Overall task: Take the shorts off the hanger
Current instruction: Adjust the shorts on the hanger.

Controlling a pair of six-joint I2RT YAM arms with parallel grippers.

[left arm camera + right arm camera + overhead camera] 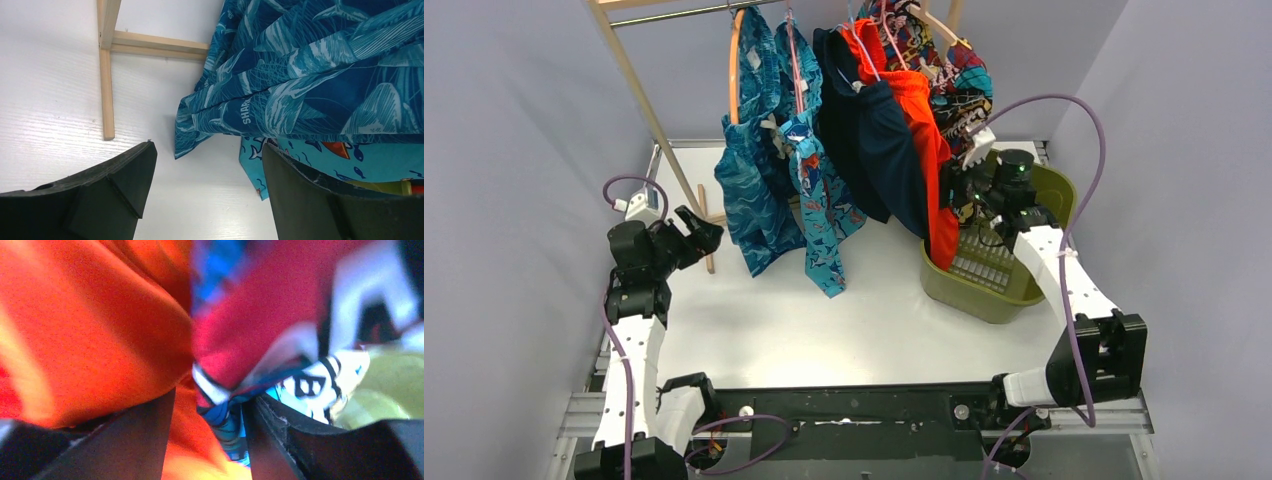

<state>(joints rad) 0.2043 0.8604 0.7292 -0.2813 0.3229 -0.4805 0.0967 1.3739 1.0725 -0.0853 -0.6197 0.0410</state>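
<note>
Several shorts hang on hangers [735, 70] from a rail: teal shark-print [749, 190], turquoise cartoon-print [824, 210], navy [869, 150], orange-red [924, 130] and multicolour patterned [949, 70]. My right gripper [969, 190] is pushed into the cloth at the right end. In the right wrist view its jaws [212, 405] are closing on a bunched fold of the multicolour shorts [260, 315], with orange-red cloth [90, 330] pressed in beside it. My left gripper [699, 232] stands open and empty left of the teal shorts [310, 75], its fingertips [207, 150] above bare table.
An olive green basket [984, 295] sits at the right, under my right gripper. The wooden rack's leg and foot [106, 90] stand just beyond my left gripper. Grey walls close in on both sides.
</note>
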